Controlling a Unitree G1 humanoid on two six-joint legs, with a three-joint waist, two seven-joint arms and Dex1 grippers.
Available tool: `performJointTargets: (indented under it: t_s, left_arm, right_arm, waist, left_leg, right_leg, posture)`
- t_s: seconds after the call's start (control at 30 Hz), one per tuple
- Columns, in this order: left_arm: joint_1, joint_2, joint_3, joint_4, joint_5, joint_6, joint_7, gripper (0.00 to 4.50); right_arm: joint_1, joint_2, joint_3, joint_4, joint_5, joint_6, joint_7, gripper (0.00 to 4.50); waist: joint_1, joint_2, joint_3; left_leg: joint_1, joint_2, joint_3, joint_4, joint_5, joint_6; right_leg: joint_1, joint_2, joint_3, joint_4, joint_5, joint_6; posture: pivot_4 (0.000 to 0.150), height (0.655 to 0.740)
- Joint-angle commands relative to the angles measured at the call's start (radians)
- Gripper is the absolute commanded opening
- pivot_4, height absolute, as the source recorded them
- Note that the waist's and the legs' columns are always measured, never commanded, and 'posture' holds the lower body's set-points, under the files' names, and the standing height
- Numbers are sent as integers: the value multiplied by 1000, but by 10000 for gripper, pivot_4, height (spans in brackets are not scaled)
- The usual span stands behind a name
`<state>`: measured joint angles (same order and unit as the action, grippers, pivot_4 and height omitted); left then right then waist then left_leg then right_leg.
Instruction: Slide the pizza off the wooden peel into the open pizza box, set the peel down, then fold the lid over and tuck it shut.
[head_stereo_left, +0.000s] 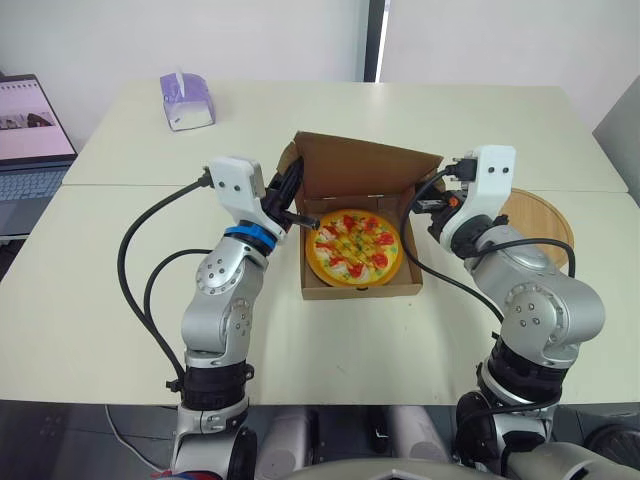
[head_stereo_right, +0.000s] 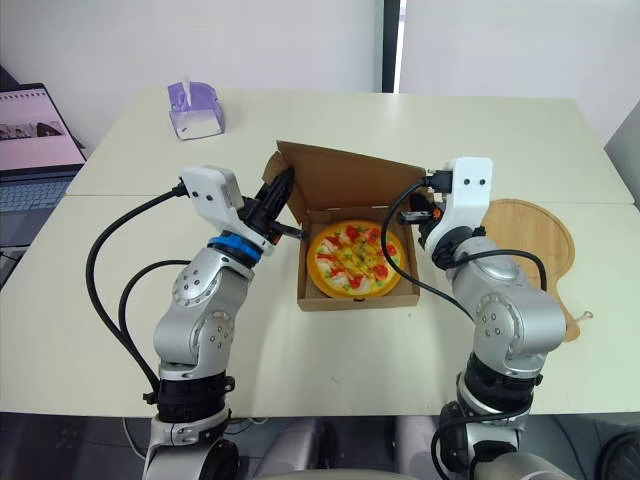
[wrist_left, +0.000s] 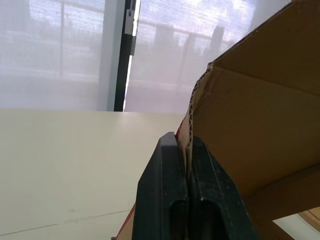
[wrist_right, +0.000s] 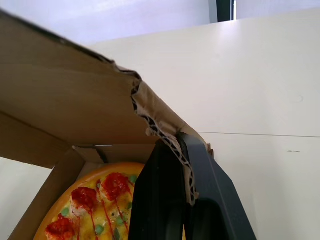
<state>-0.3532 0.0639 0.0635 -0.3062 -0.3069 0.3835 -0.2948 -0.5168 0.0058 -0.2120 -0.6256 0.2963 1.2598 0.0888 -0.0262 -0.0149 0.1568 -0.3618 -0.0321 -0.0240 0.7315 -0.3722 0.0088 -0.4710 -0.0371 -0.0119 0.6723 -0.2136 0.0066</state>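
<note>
The pizza (head_stereo_left: 354, 247) with red and green toppings lies inside the brown cardboard box (head_stereo_left: 362, 288). The box lid (head_stereo_left: 368, 165) stands raised and leaning forward over the pizza. My left gripper (head_stereo_left: 292, 200) is shut on the lid's left edge; in the left wrist view its fingers (wrist_left: 170, 200) pinch the corrugated edge (wrist_left: 192, 115). My right gripper (head_stereo_left: 432, 195) is shut on the lid's right corner; the right wrist view shows the fingers (wrist_right: 165, 195) clamping the torn cardboard edge (wrist_right: 160, 131) above the pizza (wrist_right: 95, 205). The round wooden peel (head_stereo_right: 530, 240) lies flat on the table right of the box.
A purple tissue box (head_stereo_left: 186, 100) stands at the far left of the table (head_stereo_left: 120, 290). A laptop (head_stereo_left: 28, 150) sits on a separate surface at the left edge. A seam (head_stereo_left: 130, 185) runs across the joined tabletops behind the box.
</note>
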Motion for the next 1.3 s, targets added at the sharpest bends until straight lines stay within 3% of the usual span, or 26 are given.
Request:
performJointTargets:
  t_s: [0.03,0.3,0.63,1.07,1.3]
  left_arm:
    - [10,-24,-102,-22,-33,36,-39,0]
    - [-108,-108,-60,-17,-50,136,86,0]
    - [-218,-182,-4,25,-60,238,201,0]
    - [-147,-144,-16,-40,-58,265,182,0]
    - [-7,-82,-11,-191,-118,334,138,0]
  right_arm:
    - [12,35,99,-1,70,26,45,414]
    - [-27,27,91,16,76,24,53,414]
    - [-105,8,55,60,93,50,74,414]
    - [-97,10,59,35,97,90,88,414]
    - [-19,-23,104,-26,82,76,83,414]
  waist:
    - [0,0,0]
    - [2,0,0]
    - [-1,0,0]
    - [0,0,0]
    - [-4,0,0]
  left_leg:
    - [0,0,0,0,0,0]
    - [15,2,-4,-4,-3,5]
    - [15,3,-3,-6,-1,2]
    - [15,3,-3,-7,-1,2]
    - [17,3,-2,-12,-1,1]
  right_leg:
    - [1,0,0,0,0,0]
    - [19,2,-3,-10,0,0]
    - [19,3,-3,-10,0,0]
    - [19,3,-3,-11,0,0]
    - [18,3,-1,-13,0,0]
  posture:
    - [1500,7251]
    - [1500,7251]
    - [1500,7251]
    - [1500,7251]
    - [1500,7251]
